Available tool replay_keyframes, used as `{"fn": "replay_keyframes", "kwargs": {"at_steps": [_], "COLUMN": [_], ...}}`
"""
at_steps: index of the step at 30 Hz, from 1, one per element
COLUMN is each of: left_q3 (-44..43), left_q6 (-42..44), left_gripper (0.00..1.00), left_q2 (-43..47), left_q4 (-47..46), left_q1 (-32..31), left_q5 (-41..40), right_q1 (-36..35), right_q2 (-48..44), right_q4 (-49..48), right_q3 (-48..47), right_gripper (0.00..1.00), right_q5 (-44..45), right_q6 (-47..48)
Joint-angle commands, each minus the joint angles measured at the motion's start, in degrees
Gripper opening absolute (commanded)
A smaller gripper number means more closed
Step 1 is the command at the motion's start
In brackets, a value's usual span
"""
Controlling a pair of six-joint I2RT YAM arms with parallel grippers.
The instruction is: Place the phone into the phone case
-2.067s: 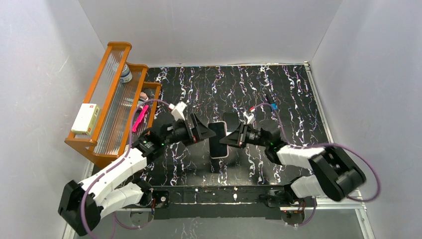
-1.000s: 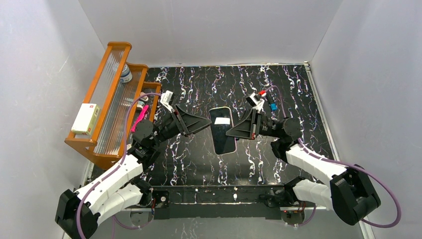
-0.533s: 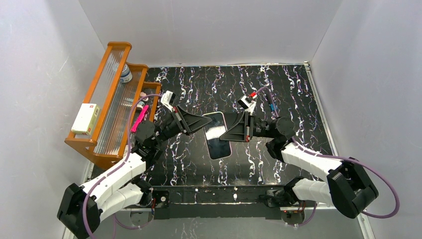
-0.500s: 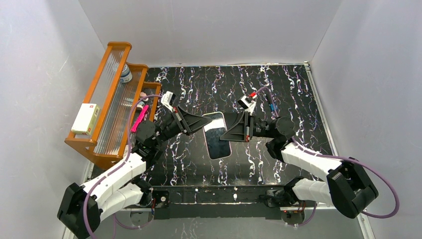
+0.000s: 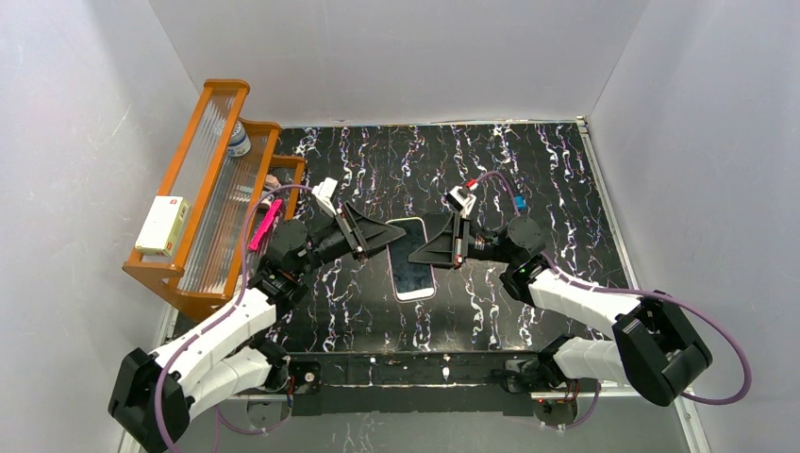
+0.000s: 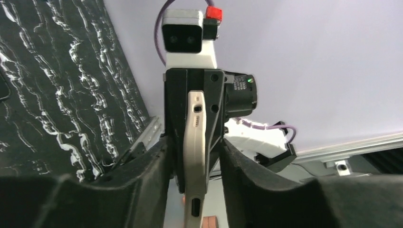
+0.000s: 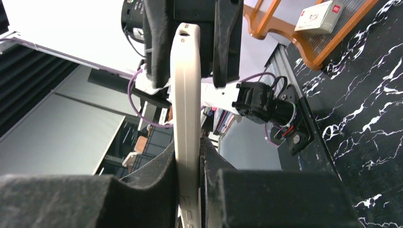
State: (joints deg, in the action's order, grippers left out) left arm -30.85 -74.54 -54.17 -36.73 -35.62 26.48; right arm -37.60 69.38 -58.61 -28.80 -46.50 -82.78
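Observation:
The phone, dark and glossy, sits within the pale beige rim of the phone case, held above the mat between both arms. My right gripper is shut on the case's right side. In the right wrist view the case's edge is pinched between the pads of that gripper. My left gripper straddles the upper left corner. In the left wrist view the case's edge stands between its fingers with a gap on each side, so the left gripper is open.
An orange wooden rack stands along the left wall with a white box, a bottle and a pink item. The black marbled mat covers the table. A metal rail runs along the near edge.
The right gripper has carried the cased phone higher above the mat. The left gripper came in from apart, closed over its upper left corner, and now stands loose around it.

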Motion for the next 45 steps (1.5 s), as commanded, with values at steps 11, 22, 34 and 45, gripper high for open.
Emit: {"fn": "replay_keyframes", "kwargs": {"at_steps": [11,22,34,45], "left_q3": [1.9,4.4,-1.8,-2.3], "left_q6": [1.6,0.5,10.9,9.5], "left_gripper": [0.61,0.33,0.00,0.46], "left_q2": [7.2,5.2,2.4,4.6], "left_q4": [11.7,10.7,30.2,27.9], "left_q1": [-0.3,-0.3,-0.3,-0.3], "left_q5": [1.8,3.2,-0.9,-2.1], "right_q1": [-0.2,-0.2,-0.2,0.1], "right_q2": [-4.4,-5.4,-4.1,-3.3], "right_q4": [-3.2,-0.3,4.0,4.4], "right_q3": [1.4,2.9,3.4,1.5], "right_gripper": [0.12,0.11,0.29,0.12], "right_q5": [22.4,27.8,25.9,18.1], "right_q6": [-0.4,1.8,4.4,7.4]}}
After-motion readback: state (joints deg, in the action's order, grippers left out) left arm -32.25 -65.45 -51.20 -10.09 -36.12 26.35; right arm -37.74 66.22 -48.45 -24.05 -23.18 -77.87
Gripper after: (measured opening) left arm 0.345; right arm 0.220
